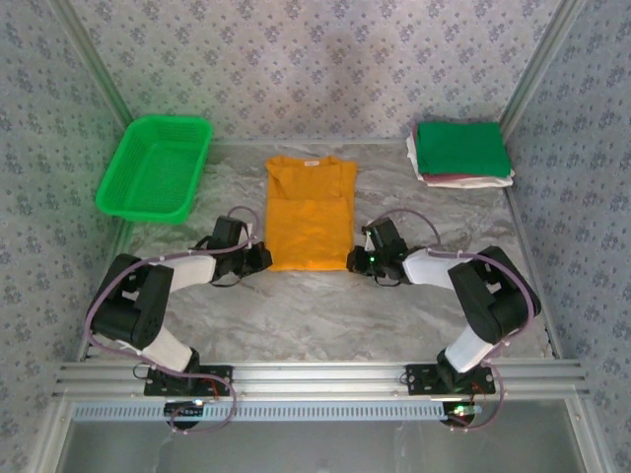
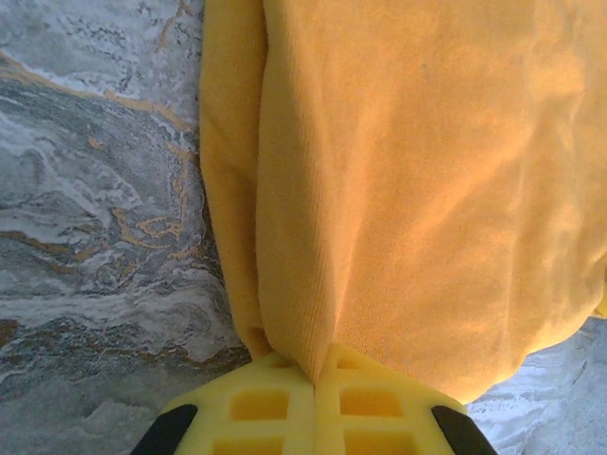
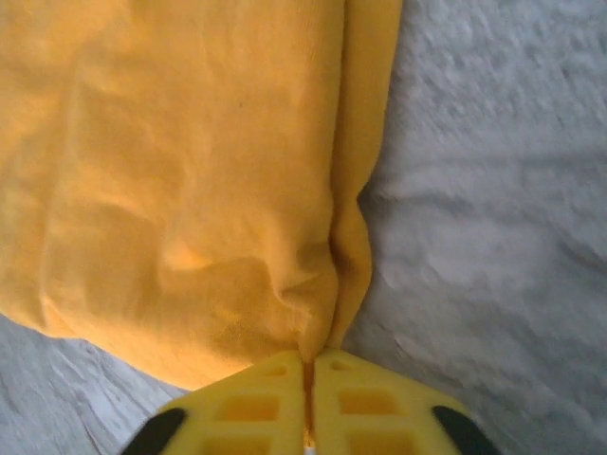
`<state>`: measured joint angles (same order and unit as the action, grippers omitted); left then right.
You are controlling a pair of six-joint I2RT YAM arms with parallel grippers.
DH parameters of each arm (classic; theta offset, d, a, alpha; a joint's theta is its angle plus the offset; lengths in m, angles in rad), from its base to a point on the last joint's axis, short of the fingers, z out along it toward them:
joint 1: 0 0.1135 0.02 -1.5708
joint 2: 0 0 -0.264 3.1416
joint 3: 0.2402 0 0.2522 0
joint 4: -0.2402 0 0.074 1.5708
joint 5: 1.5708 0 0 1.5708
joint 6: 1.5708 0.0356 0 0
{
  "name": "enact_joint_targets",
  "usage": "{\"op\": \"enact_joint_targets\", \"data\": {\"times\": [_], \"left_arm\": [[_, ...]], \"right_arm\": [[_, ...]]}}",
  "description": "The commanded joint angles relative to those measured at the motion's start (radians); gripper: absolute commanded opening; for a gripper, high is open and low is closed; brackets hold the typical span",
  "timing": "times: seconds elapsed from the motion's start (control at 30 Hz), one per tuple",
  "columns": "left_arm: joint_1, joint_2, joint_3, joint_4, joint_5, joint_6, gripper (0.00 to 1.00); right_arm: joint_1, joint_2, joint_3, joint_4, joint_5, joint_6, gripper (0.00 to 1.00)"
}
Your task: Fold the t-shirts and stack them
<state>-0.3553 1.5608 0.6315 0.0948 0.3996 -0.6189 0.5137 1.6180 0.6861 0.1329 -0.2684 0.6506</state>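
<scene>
Orange t-shirt (image 1: 310,212) flat; left gripper (image 2: 313,377) clamps its near-left corner, right gripper (image 3: 308,360) clamps near-right.

Left fingers (image 2: 256,412) closed, right fingers (image 3: 365,408) closed, arms low

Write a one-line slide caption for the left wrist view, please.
Left hand shut on a near corner of the orange-yellow t-shirt, which lies on the marbled table.

One flat orange-yellow cloth t-shirt (image 1: 310,212) is lying out; three folded cloth tees (image 1: 461,148), green, maroon and white, are sitting in one stack; one green plastic mesh basket (image 1: 144,213) is standing.
</scene>
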Motion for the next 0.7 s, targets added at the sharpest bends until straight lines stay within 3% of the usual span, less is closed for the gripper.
{"op": "enact_joint_targets", "data": {"times": [0.0,0.2,0.37,0.53,0.67], "left_arm": [[0.001,-0.045,-0.001,-0.012,0.008,0.006,0.00],[-0.013,-0.119,-0.056,-0.063,0.025,0.011,0.00],[-0.097,-0.271,-0.173,-0.129,-0.012,-0.031,0.00],[-0.244,-0.493,-0.221,-0.294,-0.076,-0.081,0.00],[-0.269,-0.644,-0.164,-0.461,-0.072,-0.091,0.00]], "right_arm": [[0.009,-0.016,0.018,0.007,0.029,0.005,0.00],[0.037,-0.145,-0.077,-0.036,0.027,-0.013,0.00],[0.104,-0.312,-0.208,-0.088,0.036,0.021,0.00],[0.207,-0.545,-0.298,-0.172,0.055,0.073,0.00],[0.226,-0.689,-0.285,-0.257,0.078,0.120,0.00]]}}
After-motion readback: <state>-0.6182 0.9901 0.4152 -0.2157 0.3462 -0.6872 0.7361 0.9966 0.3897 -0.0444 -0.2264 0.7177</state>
